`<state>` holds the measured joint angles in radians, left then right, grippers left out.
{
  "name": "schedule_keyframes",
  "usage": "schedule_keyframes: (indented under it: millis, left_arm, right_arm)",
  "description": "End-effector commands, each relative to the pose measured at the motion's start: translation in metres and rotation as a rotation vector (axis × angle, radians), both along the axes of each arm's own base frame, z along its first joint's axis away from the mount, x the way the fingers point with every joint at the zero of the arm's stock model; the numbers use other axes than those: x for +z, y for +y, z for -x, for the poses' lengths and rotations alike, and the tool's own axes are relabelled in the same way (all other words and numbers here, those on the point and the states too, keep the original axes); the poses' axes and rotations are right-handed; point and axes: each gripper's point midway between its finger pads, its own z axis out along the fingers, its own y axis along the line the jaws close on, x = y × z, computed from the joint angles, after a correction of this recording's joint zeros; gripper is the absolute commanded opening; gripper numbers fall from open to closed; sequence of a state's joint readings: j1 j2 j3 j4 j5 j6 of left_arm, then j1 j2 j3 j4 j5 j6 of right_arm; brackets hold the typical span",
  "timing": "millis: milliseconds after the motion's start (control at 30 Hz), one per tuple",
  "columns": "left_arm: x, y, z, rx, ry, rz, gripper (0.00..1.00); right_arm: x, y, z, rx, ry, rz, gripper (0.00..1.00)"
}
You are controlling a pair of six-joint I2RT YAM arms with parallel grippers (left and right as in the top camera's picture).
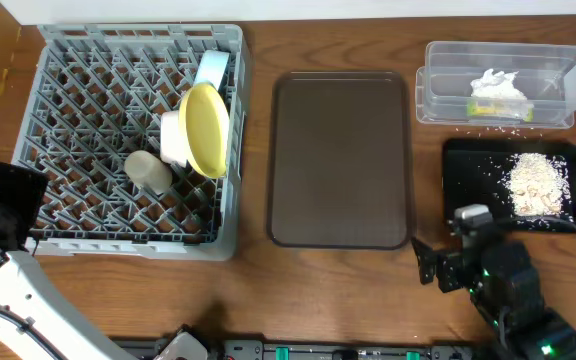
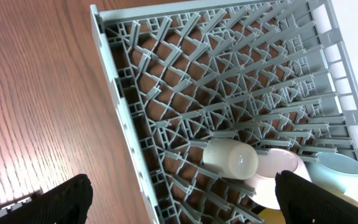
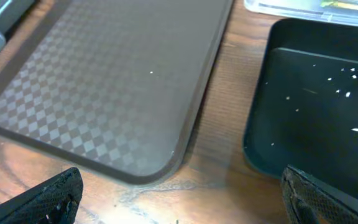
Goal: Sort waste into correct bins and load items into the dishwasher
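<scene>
Above rack (image 1: 68, 232) holding plate (image 1: 206, 130) and cup (image 1: 148, 172), hovering with left tool (image 2: 188, 202) wide, empty; beside black tray (image 1: 463, 175), likewise right tool (image 3: 188, 205).

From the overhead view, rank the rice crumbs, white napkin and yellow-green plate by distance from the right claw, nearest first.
1. Rice crumbs, on the black tray.
2. White napkin, in the clear tub.
3. Yellow-green plate, in the grey rack, far left.
</scene>
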<state>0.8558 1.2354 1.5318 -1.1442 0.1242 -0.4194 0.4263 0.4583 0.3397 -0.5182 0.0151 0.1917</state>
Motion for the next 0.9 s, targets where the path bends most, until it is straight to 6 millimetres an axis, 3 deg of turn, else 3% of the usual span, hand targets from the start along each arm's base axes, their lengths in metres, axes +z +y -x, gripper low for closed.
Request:
schedule_keyframes:
  millis: [0,267,533,867]
  left_arm:
    - [0.001,0.002,0.001,0.008,0.001,-0.004,0.95]
    - [0.001,0.002,0.001,0.008,0.001,-0.004,0.95]
    - [0.001,0.002,0.001,0.008,0.001,-0.004,0.95]
    - [0.001,0.002,0.001,0.008,0.001,-0.004,0.95]
  right_arm:
    - [0.0,0.001,0.003,0.02,-0.037,-0.034,0.99]
    - [0.012,-0.003,0.008,0.042,-0.159,-0.081,0.99]
    - [0.007,-0.011,0.006,0.01,-0.208,-0.108,0.99]
    - [0.032,-0.023,-0.01,-0.023,-0.412,-0.083,0.99]
